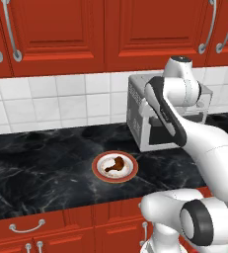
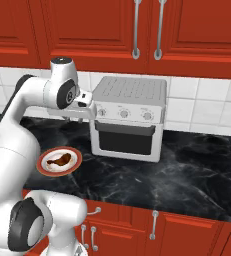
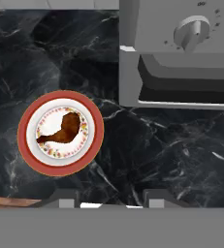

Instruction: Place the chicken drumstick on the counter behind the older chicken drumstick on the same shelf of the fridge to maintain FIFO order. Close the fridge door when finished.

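Observation:
The chicken drumstick (image 1: 116, 164) (image 2: 58, 160) (image 3: 65, 128) is brown and lies on a small white plate with a red rim (image 1: 96, 167) (image 2: 77, 159) (image 3: 91, 140) on the black marble counter (image 1: 36, 163) (image 2: 187, 175) (image 3: 157, 145). My gripper (image 3: 109, 198) (image 2: 79, 119) hangs well above the counter, to the right of the plate and in front of the toaster oven. Its fingers point down, stand apart and hold nothing. The fridge, its shelf, its door and the older drumstick are out of view.
A steel toaster oven (image 1: 140, 113) (image 2: 129, 115) (image 3: 181, 72) stands on the counter right of the plate, against the white tiled wall. Red cabinets hang above, and red drawer fronts with silver handles run below the counter's front edge.

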Tool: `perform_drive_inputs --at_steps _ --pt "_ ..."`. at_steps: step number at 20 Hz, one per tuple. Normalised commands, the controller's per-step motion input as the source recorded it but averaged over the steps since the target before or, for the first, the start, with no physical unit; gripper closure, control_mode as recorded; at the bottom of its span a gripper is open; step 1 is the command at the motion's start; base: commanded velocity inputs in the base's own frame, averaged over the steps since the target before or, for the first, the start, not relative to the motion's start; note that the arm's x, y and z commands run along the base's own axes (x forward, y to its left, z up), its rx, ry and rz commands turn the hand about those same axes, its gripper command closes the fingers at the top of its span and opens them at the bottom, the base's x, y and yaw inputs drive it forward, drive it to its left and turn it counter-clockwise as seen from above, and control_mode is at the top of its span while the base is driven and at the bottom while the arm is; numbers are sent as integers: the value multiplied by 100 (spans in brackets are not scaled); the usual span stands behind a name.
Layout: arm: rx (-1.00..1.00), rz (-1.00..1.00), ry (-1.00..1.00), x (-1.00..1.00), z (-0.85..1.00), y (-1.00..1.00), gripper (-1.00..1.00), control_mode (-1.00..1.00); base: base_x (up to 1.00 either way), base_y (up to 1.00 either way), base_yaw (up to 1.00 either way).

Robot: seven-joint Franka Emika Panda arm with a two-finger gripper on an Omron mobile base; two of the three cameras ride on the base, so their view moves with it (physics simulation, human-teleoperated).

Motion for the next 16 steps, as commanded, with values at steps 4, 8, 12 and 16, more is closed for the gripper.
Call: perform_drive_inputs --at_steps 4,8,12,16 --pt "-1 0 -4 -14 -5 3 -100 -100 0 0 0" --pt "-9 0 12 -2 -54 63 -100 -100 0 0 0" --pt "-11 0 20 1 -82 100 -100 -100 0 0 0" --pt "-1 0 21 6 -87 95 -100 -100 0 0 0"
